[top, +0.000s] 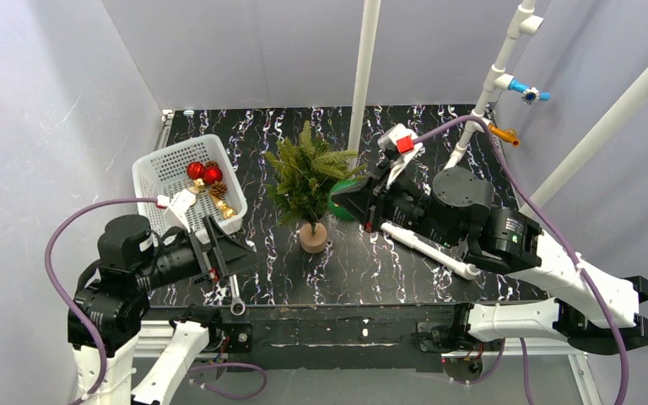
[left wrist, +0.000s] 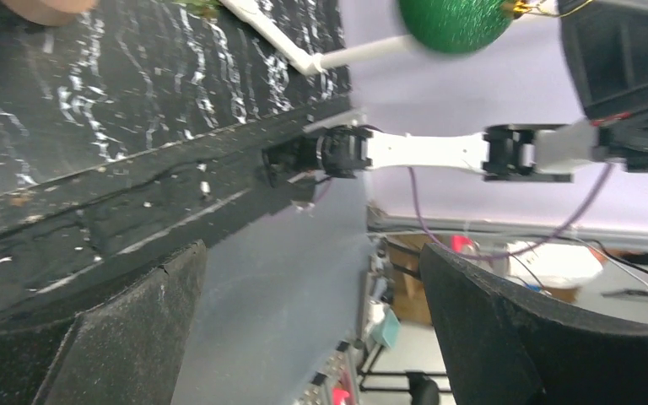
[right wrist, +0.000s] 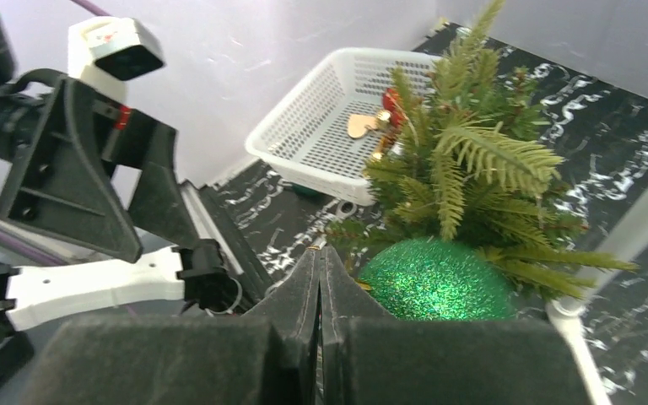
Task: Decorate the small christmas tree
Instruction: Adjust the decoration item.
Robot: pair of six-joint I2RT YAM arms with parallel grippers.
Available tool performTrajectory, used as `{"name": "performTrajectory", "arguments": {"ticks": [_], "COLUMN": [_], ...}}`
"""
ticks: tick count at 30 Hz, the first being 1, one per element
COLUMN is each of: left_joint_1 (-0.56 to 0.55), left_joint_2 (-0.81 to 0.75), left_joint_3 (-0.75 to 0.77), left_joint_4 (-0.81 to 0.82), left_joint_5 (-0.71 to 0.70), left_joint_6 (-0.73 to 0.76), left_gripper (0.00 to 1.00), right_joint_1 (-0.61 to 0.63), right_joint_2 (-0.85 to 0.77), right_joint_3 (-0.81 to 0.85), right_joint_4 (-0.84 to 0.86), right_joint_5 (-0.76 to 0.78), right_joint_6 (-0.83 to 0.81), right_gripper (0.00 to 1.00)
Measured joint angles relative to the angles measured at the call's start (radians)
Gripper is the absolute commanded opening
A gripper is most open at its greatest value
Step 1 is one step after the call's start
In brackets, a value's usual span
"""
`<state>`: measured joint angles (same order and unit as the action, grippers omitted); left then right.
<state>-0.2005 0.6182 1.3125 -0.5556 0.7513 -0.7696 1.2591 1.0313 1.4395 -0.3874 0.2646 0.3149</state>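
Black marble-veined table (top: 388, 270) fills the floor of a booth with pale walls, and a white pole (top: 363, 67) rises behind the tree. Upright near the middle of the table stands the tree (top: 308, 173), its round tan base (top: 313, 238) flat on the surface.

Left of the tree sits a white mesh basket (top: 159, 169). It holds two red balls (top: 203, 172), a pine cone (top: 217, 190) and some gold pieces (top: 224, 207), all gathered in the part nearest the tree.

The right gripper (right wrist: 319, 257) is at the tree's right side, level with the lower branches. Its jaws are pressed fully together. A glittery green ball (right wrist: 434, 283) hangs right at their tips, against the lowest fronds on that side. In the left wrist view a gold cap and a thin thread run from the ball toward the gripper, so the jaws seem to pinch that thread. The pinch itself is hidden.

The left gripper (left wrist: 312, 278) hovers to the near left of the tree, just beside the basket's near corner and over the table's front edge. Its fingers (left wrist: 135, 337) stand spread as wide as they go, with nothing between them. It points across toward the right arm.
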Motion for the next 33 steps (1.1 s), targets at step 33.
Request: {"name": "performTrajectory", "arguments": {"ticks": [33], "left_joint_1": [0.000], "left_joint_2": [-0.085], "left_joint_3": [-0.016], "left_joint_4": [-0.094], "left_joint_5": [-0.223], "left_joint_6": [0.161], "left_gripper": [0.98], "right_joint_1": [-0.019], "right_joint_2": [0.082], "right_joint_3": [0.292], "right_joint_4": [-0.462], "right_joint_5": [0.252], "right_joint_6": [-0.138], "right_gripper": [0.01]}}
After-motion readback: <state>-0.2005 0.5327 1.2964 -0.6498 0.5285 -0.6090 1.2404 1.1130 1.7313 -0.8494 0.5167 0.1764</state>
